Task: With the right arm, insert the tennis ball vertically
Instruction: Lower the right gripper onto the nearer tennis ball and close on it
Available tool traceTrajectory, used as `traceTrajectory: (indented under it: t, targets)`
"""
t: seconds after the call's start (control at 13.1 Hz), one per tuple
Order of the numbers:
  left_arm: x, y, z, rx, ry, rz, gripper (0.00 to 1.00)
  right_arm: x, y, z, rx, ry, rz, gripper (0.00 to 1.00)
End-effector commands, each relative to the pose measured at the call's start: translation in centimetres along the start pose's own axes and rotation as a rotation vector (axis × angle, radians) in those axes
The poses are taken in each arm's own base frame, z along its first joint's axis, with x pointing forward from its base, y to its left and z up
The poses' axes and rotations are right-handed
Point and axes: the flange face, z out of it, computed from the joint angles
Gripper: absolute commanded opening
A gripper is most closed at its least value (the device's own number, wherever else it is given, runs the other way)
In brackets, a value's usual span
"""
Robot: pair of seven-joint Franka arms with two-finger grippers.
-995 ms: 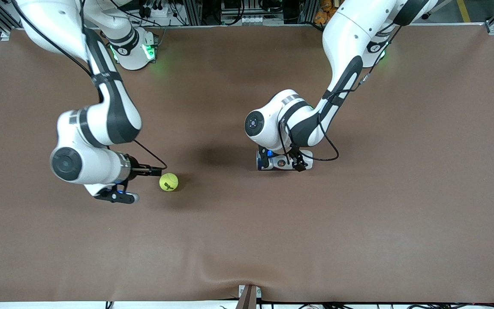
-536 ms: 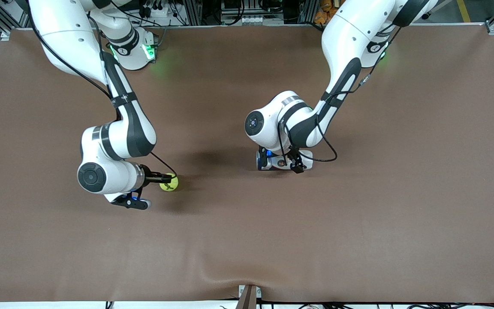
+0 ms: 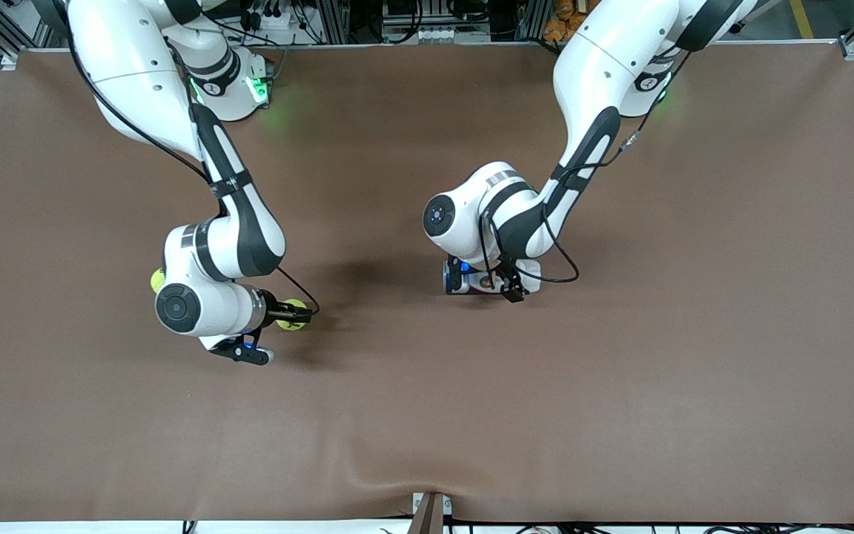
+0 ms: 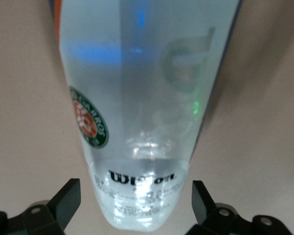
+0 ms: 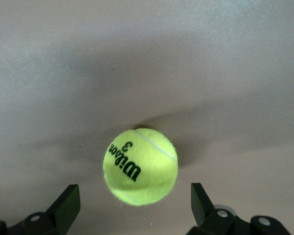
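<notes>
- A brown table (image 3: 620,386) fills the front view, with 2 white Franka arms reaching over it from their bases along the top edge.
- The right arm (image 3: 212,245) bends down toward its own end of the table. Its wrist hangs low, pointing nearly straight down.
- The left arm (image 3: 516,215) hangs over the table's middle, where a clear plastic tennis ball can (image 4: 142,112) lies on its side under its wrist. The can carries a Wilson name and a round green and orange badge.
- The left gripper (image 4: 136,198) has its fingers spread wide, 1 on each side of the can's end and apart from it, grasping nothing.
- The right gripper (image 5: 135,203) is also spread wide and empty, its 2 black fingertips flanking the ball without touching it.
- The tennis ball (image 5: 140,165), yellow-green with "Wilson 3" in black, rests on the table between those fingers.
- A 2nd yellow ball (image 3: 157,280) peeks out by the right arm's wrist.
- Judged by its look, the ball is light, felt-covered and springy, so it should grip well but can roll. The fingers would best close across its widest middle.
</notes>
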Motion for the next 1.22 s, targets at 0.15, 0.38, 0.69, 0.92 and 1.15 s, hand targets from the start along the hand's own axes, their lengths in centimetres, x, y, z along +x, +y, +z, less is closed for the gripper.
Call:
traceTrajectory:
  t: [0.15,0.38,0.69,0.92,1.15]
  targets:
    - [-0.3,-0.1,1.3,0.008,-0.009,0.026,1.0,0.1,-0.2,2.1,-0.004,-0.01,0.019,1.0]
    - [-0.3,0.1,1.8,0.002,-0.017,0.028,1.0,0.3,-0.2,2.7,-0.004,-0.002,0.02,1.0]
    - [0.0,0.1,2.2,0.003,-0.01,0.03,1.0,0.6,-0.2,3.4,-0.004,0.007,0.021,1.0]
    - [0.0,-0.1,2.5,0.004,0.001,0.027,1.0,-0.1,-1.4,3.5,-0.021,0.015,-0.009,0.24]
    - [0.0,-0.1,2.4,0.004,0.002,0.027,0.96,0.4,-0.7,1.2,-0.004,0.032,0.003,0.0]
